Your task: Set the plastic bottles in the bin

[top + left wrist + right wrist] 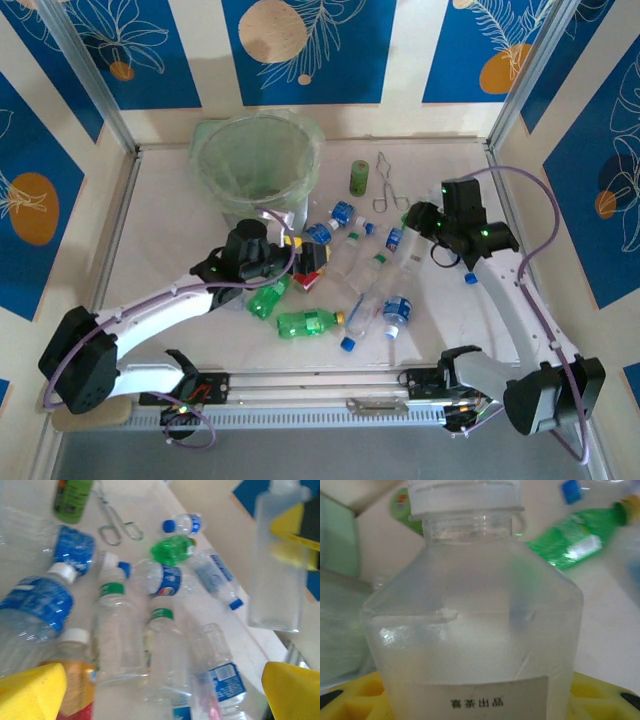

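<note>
Right hand [417,223] is narrowed onto a frosted bottle [475,620], its yellow pads [350,697] set to either side of the body below the white cap [465,495]. The left wrist view has the same bottle standing upright in that grip. It is well apart from the bin [212,165], off to the bin's right and nearer the arms. Whether its base is off the worktop [170,230] I cannot tell.

Left hand [305,258] stands wide and holds nothing, hovering over the heap of plastic bottles [360,290] just on the near side of the bin.

The step in hand looks like the carry, so the grip comes first. This wall looks thin and smooth and will likely dent or slide if squeezed unevenly, so keep the bottle upright and the hold square across the body rather than up near the shoulder. Raise it straight up until it is above the bin's rim before moving sideways. A low path would likely sweep through the heap, or past the wire tongs [388,188] and olive cylinder [359,178] lying to the bin's right. Come in over the rim with room to spare, since the loose bag lining could catch the base. Mind the left arm, which lies close to the bin's near side. Let go only over the bin's middle.
</note>
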You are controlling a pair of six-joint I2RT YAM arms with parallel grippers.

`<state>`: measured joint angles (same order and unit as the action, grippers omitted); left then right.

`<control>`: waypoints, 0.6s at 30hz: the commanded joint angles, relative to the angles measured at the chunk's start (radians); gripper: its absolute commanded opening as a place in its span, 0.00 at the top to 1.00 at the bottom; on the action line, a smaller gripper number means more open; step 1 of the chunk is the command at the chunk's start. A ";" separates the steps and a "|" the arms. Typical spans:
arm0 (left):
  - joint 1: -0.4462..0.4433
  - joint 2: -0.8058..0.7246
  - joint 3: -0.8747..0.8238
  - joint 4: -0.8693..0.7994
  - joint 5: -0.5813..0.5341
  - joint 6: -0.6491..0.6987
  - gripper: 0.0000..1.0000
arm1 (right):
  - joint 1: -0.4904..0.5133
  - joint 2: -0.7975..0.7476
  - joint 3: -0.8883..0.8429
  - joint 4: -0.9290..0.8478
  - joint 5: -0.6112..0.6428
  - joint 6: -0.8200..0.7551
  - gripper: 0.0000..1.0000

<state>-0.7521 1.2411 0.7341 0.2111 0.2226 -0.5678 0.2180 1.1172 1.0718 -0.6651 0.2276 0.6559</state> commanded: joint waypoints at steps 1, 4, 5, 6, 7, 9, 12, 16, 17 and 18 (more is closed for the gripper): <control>-0.049 0.021 0.062 0.035 0.096 0.049 0.00 | 0.069 0.073 0.084 0.096 -0.063 0.038 0.50; -0.082 0.046 0.099 0.037 0.136 0.072 0.00 | 0.128 0.133 0.145 0.131 -0.087 0.049 0.50; -0.089 0.055 0.111 0.037 0.149 0.076 0.00 | 0.149 0.154 0.162 0.139 -0.092 0.055 0.50; -0.095 0.061 0.119 0.041 0.159 0.078 0.00 | 0.166 0.169 0.178 0.146 -0.099 0.062 0.50; -0.101 0.071 0.127 0.047 0.167 0.080 0.00 | 0.183 0.188 0.191 0.154 -0.109 0.069 0.50; -0.107 0.084 0.136 0.059 0.174 0.082 0.00 | 0.210 0.216 0.209 0.167 -0.139 0.088 0.50; -0.108 0.103 0.155 0.058 0.175 0.100 0.00 | 0.238 0.242 0.225 0.181 -0.197 0.111 0.50; -0.108 0.128 0.182 0.052 0.165 0.137 0.00 | 0.257 0.240 0.226 0.179 -0.254 0.138 0.50; -0.108 0.133 0.188 0.047 0.157 0.145 0.00 | 0.256 0.235 0.224 0.173 -0.266 0.146 0.50; -0.108 0.137 0.189 0.044 0.148 0.151 0.00 | 0.257 0.229 0.222 0.170 -0.272 0.151 0.50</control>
<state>-0.8532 1.3582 0.8768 0.2344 0.3641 -0.4683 0.4557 1.3598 1.2659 -0.5091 0.0715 0.7448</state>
